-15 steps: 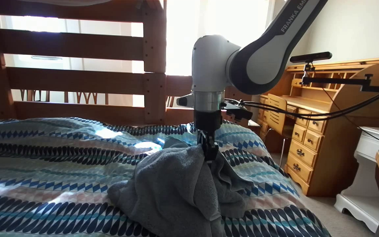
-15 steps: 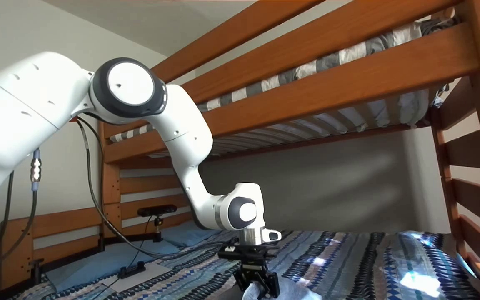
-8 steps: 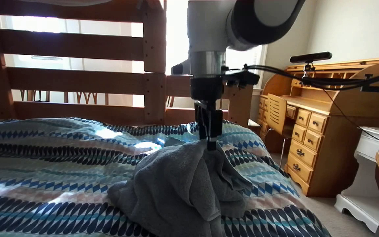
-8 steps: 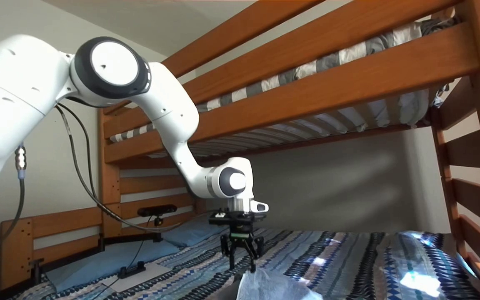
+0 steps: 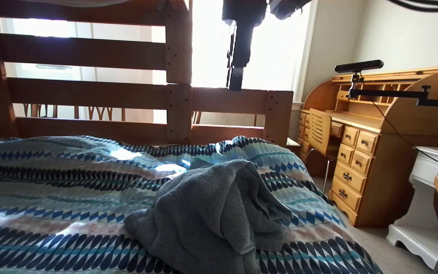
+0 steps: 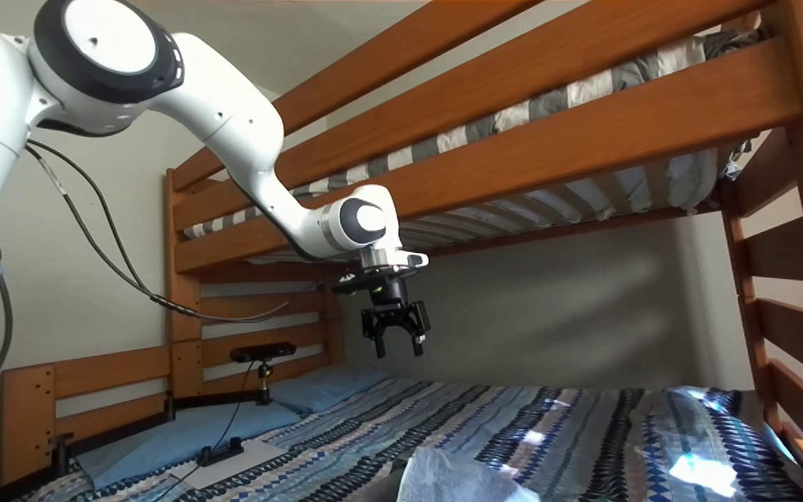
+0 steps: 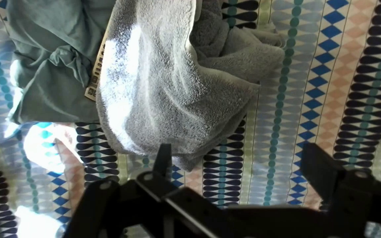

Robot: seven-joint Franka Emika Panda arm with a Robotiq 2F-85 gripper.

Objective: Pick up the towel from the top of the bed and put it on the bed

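The grey towel [image 5: 203, 217] lies in a rumpled heap on the patterned bed [image 5: 63, 213]. Its pale top also shows at the bottom edge of an exterior view, where the towel [image 6: 454, 477] is partly cut off. High above it, my gripper [image 6: 399, 348] points down with its fingers spread and nothing between them. In the wrist view the towel [image 7: 164, 89] sits above and to the left of the wide gap of my gripper [image 7: 236, 148], where bare bedspread shows. Only the lower part of the gripper [image 5: 236, 85] appears against the window.
A green cloth [image 7: 55, 86] lies beside the towel. Overhead runs the upper bunk's wooden rail [image 6: 548, 160], not far from the arm. A camera on a stand [image 6: 262, 355] and blue pillows [image 6: 185, 439] occupy the bed's far end. A wooden desk [image 5: 359, 171] stands past the bed.
A second ago the gripper was closed on the towel's top. It has opened, let go and risen well above the bed. The towel stays heaped where it was.
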